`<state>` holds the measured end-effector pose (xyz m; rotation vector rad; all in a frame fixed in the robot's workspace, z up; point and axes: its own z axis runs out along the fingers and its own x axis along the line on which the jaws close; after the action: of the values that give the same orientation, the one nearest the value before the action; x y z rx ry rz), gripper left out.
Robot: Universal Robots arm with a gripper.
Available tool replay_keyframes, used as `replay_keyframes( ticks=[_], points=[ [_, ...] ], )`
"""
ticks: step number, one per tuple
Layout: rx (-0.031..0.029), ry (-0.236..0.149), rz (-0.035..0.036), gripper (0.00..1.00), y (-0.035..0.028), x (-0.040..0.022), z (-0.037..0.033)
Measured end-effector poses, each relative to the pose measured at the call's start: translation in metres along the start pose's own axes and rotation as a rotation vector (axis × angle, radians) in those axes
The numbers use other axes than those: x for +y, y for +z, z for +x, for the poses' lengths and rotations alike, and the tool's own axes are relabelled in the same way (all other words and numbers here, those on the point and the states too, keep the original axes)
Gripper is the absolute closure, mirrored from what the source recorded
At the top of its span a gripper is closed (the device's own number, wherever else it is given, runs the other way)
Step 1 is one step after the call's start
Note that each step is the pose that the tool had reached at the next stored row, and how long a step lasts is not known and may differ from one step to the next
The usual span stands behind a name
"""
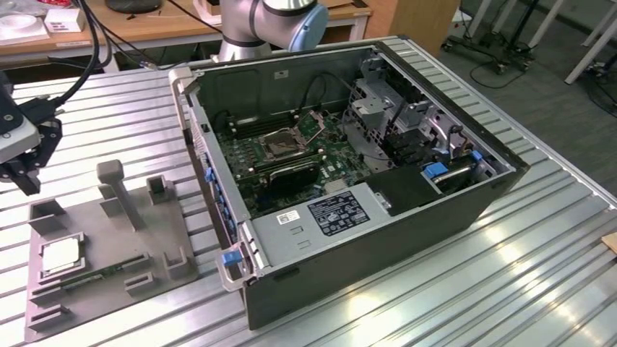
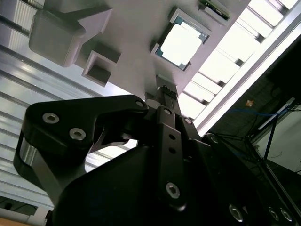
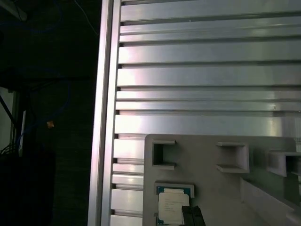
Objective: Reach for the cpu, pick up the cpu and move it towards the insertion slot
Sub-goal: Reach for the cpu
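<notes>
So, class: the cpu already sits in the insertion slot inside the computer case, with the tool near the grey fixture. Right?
Not quite. The cpu lies in a pocket of the grey fixture, not in the insertion slot, as the exterior view shows. The tool is near that fixture.

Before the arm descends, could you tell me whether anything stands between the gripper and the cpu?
Nothing visible does. The gripper hangs near the grey holder. The cpu lies uncovered in its recess there, and both wrist views show its pale top unobstructed.
</notes>
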<state>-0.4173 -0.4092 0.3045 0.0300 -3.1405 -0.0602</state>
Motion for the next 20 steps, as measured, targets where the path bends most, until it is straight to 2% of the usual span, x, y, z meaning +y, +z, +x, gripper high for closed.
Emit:
replay_keyframes(
  ticks=[8, 20],
  points=[
    [0.0000, 0.000, 0.0000, 0.89, 0.0030, 0.0000, 0.0050],
    [0.0001, 0.000, 0.0001, 0.89, 0.0045, -0.0001, 0.0056]
  ],
)
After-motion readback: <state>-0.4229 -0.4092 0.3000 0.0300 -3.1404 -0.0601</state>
